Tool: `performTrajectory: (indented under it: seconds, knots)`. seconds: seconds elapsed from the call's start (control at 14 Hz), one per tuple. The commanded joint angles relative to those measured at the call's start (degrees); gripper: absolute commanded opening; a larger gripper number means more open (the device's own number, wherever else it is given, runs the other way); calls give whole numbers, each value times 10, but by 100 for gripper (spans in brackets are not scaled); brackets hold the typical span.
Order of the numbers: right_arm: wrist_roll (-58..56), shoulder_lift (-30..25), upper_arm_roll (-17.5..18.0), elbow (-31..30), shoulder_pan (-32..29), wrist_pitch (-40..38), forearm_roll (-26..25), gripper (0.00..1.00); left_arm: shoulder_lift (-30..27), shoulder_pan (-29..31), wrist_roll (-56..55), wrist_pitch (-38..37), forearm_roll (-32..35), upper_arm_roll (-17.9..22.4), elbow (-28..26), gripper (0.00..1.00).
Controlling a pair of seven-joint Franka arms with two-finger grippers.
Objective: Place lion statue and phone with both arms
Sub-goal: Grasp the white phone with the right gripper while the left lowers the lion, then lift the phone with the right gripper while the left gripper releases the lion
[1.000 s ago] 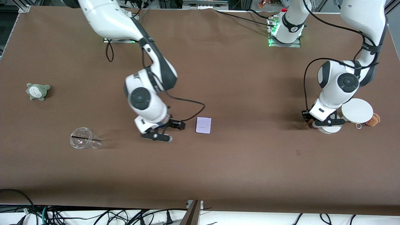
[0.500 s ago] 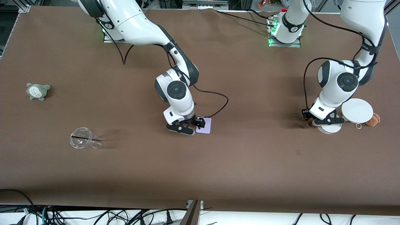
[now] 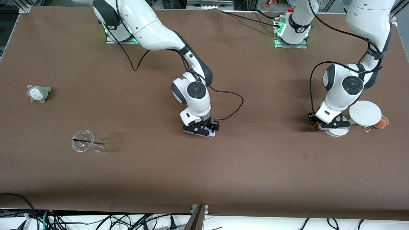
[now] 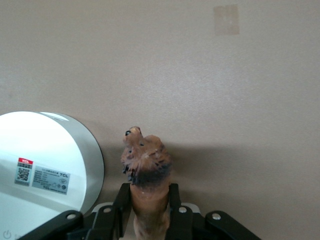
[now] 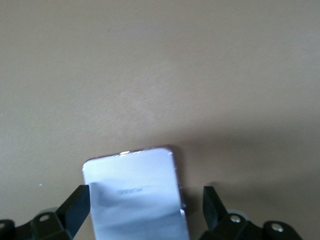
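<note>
- Your right gripper [image 3: 204, 129] is down at the table near its middle, right over the phone [image 3: 211, 133]; from the front you see only a lavender sliver of the phone past the fingers.
- In the right wrist view the phone [image 5: 135, 192] lies flat between the two black fingertips [image 5: 77, 207], which stand apart on either side of it. One tip looks to be at the phone's edge, while a clear gap shows at the other, so the fingers are spread and not clamping.
- Your left gripper [image 3: 326, 124] is low at the left arm's end of the table, just beside the white round two-disc gadget [image 3: 365, 113], whose smaller disc lies partly under the gripper.
- In the left wrist view the lion statue [image 4: 146, 172] is pinched between the left fingers [image 4: 121, 207], dark mane end pointing away from the gripper; the fingers press against both its sides. From the front, only a reddish-brown scrap of the lion statue [image 3: 316, 126] shows beside the gripper.
- You cannot tell from either view whether the statue rests on the table or is just off it.
- A tan-brown plush toy [image 3: 382, 122] sits touching the gadget's larger disc.
- Toward the right arm's end, a clear plastic cup [image 3: 84, 145] lies on its side, and a grey-green plush creature [image 3: 38, 93] sits farther from the front camera than the cup.
</note>
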Motion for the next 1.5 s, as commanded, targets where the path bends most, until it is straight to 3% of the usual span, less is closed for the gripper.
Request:
performTrajectory:
  seconds: [0.0,0.07,0.14,0.29,0.36,0.43,0.57,0.71,0.79,1.0,1.21,1.43]
  knots:
    - [21,25,-17,37,16,10,-12,100,4,2,-3,9,3,1,5,26]
    - [24,25,-17,37,17,10,-12,100,4,2,-10,2,3,1,20,90]
    - [24,26,-17,37,22,11,-14,100,0,-1,-14,-2,3,1,25,100]
    - [24,31,-20,37,26,11,-26,100,-6,-11,-18,-65,3,-2,55,100]
    - [32,35,-21,36,31,10,-40,99,-13,-18,-26,-177,3,-11,114,100]
    - [37,38,-21,34,37,10,-54,97,-12,-22,-33,-242,3,-18,153,100]
    - [39,39,-20,34,37,8,-64,84,-13,-22,-48,-338,3,-37,220,100]
    - [34,33,-21,34,33,1,-62,63,-18,-22,-54,-414,3,-49,279,100]
    - [30,27,-21,35,30,-12,-62,61,-27,-22,-54,-444,3,-55,304,100]
    - [-52,-20,-27,34,9,-111,-55,61,-51,-20,-54,-517,-42,-59,388,100]
    - [-161,-71,-27,21,-46,-155,1,61,-78,-15,-53,-593,-61,-55,459,100]
    - [-295,-158,-28,-76,-102,-193,19,61,-113,-10,-51,-636,-80,-50,472,100]
